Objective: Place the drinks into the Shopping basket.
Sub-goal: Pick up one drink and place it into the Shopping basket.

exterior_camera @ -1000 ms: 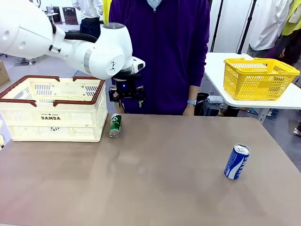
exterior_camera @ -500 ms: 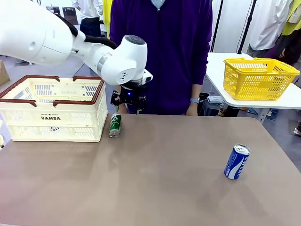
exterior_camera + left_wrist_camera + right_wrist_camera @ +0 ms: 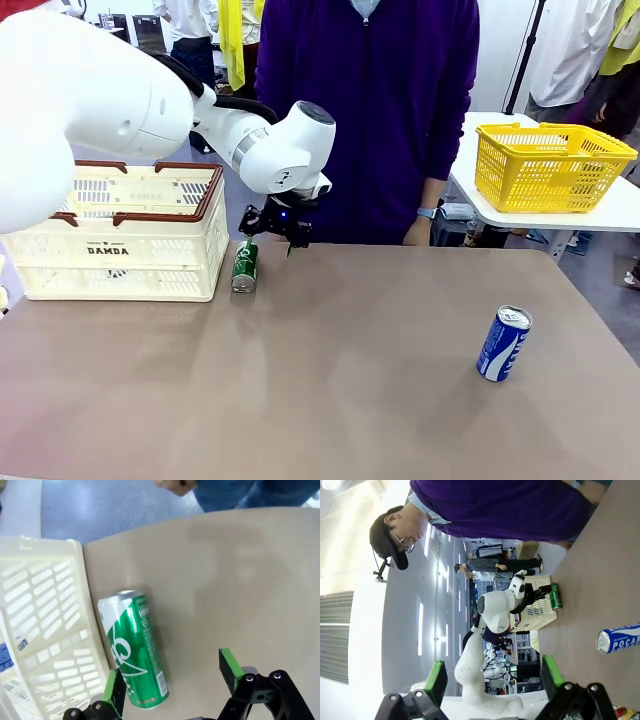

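Shopping basket [image 3: 110, 240] far left; the green can [image 3: 245, 266] lies just beside it, below the left gripper [image 3: 277, 224], which has dropped lower, jaws wide and empty. Blue can [image 3: 503, 343] well off right. Right gripper [image 3: 492, 677] gapes empty too.

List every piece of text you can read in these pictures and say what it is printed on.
"DAMDA": on the side wall of the cream Shopping basket.
"POCAR", cut off by the picture's edge: white lettering on the blue can.
White logo and small print on the green can: too blurred to read.
Small line above "DAMDA": too small to read.
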`<state>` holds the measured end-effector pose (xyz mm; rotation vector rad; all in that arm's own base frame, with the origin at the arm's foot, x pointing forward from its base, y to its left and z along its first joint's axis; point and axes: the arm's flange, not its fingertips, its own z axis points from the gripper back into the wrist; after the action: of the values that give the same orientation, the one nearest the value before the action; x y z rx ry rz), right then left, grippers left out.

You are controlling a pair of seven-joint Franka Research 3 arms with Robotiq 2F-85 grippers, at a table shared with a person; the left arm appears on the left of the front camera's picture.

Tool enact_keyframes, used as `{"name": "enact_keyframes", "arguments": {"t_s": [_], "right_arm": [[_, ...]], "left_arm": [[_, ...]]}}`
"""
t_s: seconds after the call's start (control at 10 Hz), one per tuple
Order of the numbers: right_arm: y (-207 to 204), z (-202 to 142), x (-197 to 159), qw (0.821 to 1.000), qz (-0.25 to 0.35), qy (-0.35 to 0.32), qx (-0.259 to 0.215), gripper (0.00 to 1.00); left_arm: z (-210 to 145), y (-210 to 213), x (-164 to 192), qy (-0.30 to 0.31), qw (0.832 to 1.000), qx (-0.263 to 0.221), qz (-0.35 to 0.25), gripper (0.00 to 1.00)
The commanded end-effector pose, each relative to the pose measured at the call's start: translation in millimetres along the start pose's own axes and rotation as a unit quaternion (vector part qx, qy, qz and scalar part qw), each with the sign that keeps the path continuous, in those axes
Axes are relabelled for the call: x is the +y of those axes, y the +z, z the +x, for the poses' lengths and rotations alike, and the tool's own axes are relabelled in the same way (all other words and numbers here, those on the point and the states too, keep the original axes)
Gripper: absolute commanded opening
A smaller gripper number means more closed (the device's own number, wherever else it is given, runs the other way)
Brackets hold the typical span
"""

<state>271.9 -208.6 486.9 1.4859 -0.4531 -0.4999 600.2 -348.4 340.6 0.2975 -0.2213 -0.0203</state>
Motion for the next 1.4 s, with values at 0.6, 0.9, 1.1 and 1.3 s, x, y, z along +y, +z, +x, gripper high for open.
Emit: {"name": "enact_keyframes", "arguments": {"t_s": [0.6,0.9,1.1,1.3], "right_arm": [[0.8,-0.9,5.4,1.0,0.003,-0.007,0.001,1.0],[0.8,-0.9,5.4,1.0,0.003,-0.007,0.001,1.0],[0.8,-0.9,5.4,1.0,0.003,-0.007,0.001,1.0],[0.8,-0.9,5.4,1.0,0.003,-0.007,0.001,1.0]], "left_arm": [[16.2,-47.0,-0.7,0.067,0.995,0.012,0.078,1.0],[17.4,-59.7,0.2,0.073,0.993,0.031,0.09,1.0],[17.5,-67.0,3.5,0.08,0.991,0.037,0.099,1.0],[18.5,-67.7,5.1,0.082,0.991,0.047,0.097,1.0]]}}
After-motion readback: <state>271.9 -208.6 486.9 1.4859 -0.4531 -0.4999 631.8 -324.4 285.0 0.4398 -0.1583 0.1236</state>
